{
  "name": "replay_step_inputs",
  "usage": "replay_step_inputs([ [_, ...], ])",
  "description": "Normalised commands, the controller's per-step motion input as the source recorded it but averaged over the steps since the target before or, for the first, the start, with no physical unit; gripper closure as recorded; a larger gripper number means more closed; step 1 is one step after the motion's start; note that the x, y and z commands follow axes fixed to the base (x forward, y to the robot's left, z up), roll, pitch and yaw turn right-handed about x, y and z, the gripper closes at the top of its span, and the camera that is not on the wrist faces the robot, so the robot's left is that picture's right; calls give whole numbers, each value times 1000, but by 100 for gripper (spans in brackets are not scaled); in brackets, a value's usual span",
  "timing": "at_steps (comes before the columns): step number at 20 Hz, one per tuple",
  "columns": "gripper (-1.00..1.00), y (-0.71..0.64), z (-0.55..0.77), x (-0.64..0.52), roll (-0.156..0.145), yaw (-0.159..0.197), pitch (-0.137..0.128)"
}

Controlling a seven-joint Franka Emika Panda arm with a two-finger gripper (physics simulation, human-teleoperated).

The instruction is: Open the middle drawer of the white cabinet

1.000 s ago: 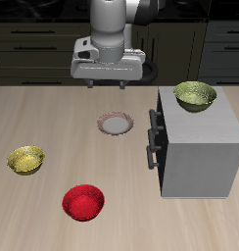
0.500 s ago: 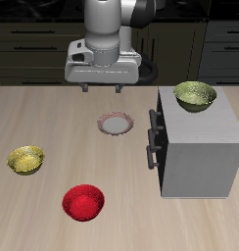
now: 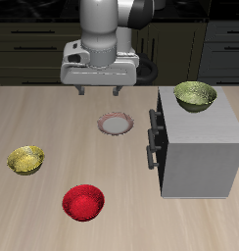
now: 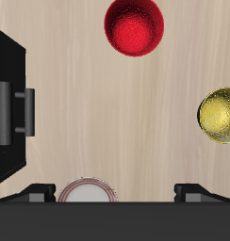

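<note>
The gripper (image 3: 100, 92), fingers spread and empty, is held high above the table, well apart from the white cabinet (image 3: 198, 147), whose middle drawer (image 3: 154, 139) is seen closed

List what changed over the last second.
The gripper drifted sideways above the table, away from the white cabinet, fingers open and holding nothing. Nothing was grasped or released. The cabinet's drawers are shut as before, and all three bowls have not moved.

Table (image 3: 53, 123) of pale matt wood grain; white cabinet (image 3: 202, 147) smooth matt grey with dark bar handles; red bowl (image 3: 83, 202) glossy and dimpled; yellow bowl (image 3: 25, 159) shiny, textured.
</note>
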Motion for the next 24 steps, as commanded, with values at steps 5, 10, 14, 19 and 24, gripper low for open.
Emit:
replay_step_inputs([
  [5,-100,-54,31,169,1,8,-9],
  [10,-100,-38,131,160,-5,0,-23],
  [14,-100,-31,119,168,6,12,-15],
  [19,-100,-20,97,151,13,6,-21],
  [24,-100,-25,48,185,12,2,-12],
])
